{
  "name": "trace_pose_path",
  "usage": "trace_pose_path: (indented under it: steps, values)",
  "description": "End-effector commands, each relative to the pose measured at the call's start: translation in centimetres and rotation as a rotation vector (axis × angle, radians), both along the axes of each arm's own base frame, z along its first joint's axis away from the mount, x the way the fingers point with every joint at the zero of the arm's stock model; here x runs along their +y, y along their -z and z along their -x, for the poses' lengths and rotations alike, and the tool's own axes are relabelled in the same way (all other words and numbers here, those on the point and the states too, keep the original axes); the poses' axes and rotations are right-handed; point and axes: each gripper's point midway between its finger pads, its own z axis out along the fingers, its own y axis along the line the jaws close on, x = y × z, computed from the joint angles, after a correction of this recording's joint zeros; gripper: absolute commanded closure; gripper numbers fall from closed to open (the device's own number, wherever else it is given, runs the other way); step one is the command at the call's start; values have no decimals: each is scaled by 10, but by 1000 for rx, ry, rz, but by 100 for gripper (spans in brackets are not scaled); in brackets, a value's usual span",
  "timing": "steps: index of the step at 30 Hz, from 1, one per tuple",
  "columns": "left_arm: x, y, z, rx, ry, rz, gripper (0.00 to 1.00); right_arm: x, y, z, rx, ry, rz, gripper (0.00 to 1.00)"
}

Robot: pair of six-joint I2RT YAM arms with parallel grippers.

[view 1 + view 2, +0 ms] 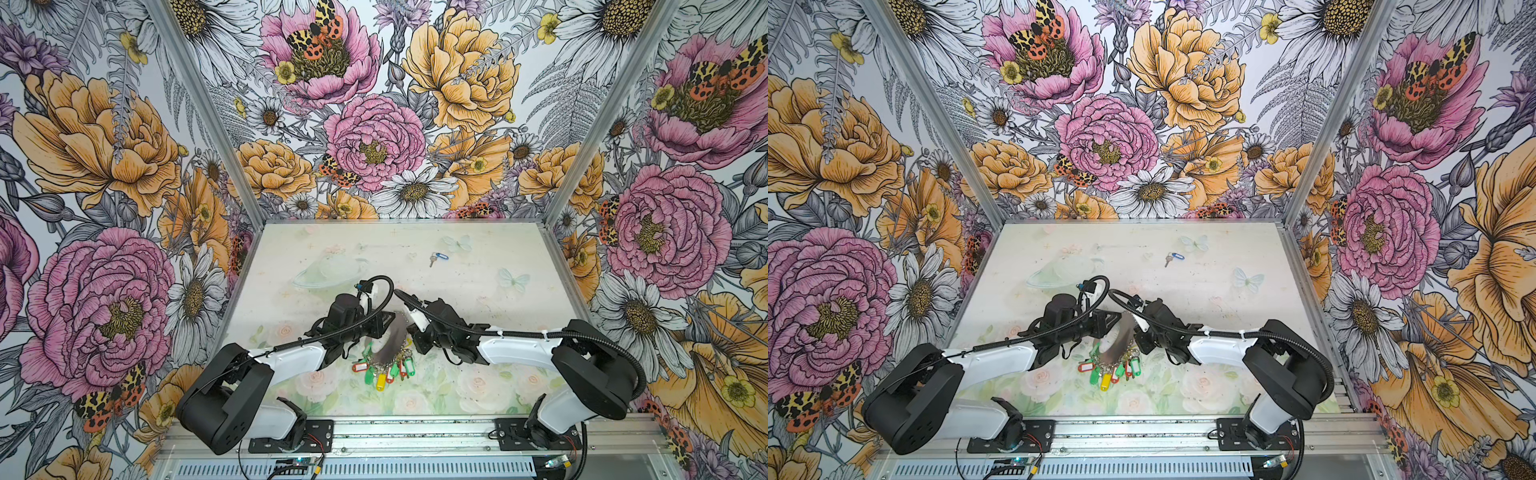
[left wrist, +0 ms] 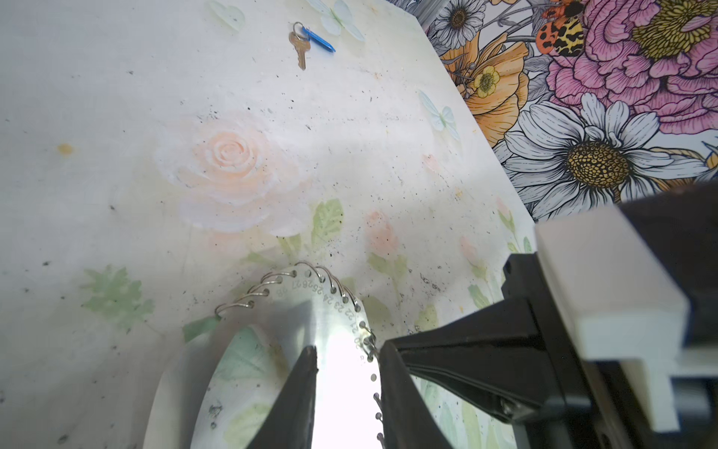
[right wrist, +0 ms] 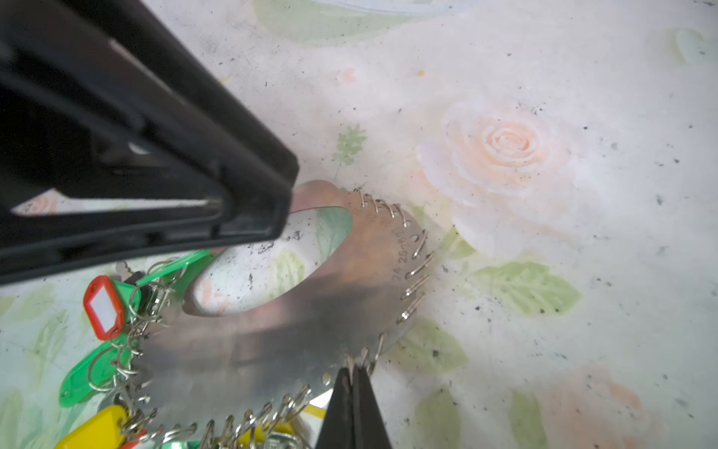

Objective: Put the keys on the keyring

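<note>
One keyring [image 3: 272,350], one blue-tagged key [image 2: 300,42]

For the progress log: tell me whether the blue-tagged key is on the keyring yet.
No, the key lies alone on the table, well apart from the keyring.

A pale counter [image 1: 478,299] printed with faded roses, leaves and butterflies [image 1: 514,280], peppered with dark specks. Near its front middle sits a bunch of plastic key tags [image 1: 381,381] (green, red and yellow; a red one shows a white label). Three walls [image 1: 374,137] carry bold wallpaper of pink and orange flowers, daisies and spotted moths. A metal rail [image 1: 415,434] runs along the counter's front edge.
</note>
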Motion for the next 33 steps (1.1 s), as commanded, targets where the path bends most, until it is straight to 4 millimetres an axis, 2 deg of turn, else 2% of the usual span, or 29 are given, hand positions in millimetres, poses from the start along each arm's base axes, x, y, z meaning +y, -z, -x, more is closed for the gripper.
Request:
trace_pose_path:
  steps: [1,4,9,22,33]
  values:
    - [1,-5,6,-54,1,3,70,0,9,-1,59,32,-4,100]
    - [8,-6,7,-73,-35,16,70,-3,20,2,84,31,37,100]
    - [12,-11,7,-102,-52,28,70,-5,24,2,93,25,67,100]
    - [16,-7,8,-102,-57,12,70,-7,14,6,139,-29,97,80]
    - [24,-9,11,-112,-71,-2,70,-8,14,-2,133,-37,148,81]
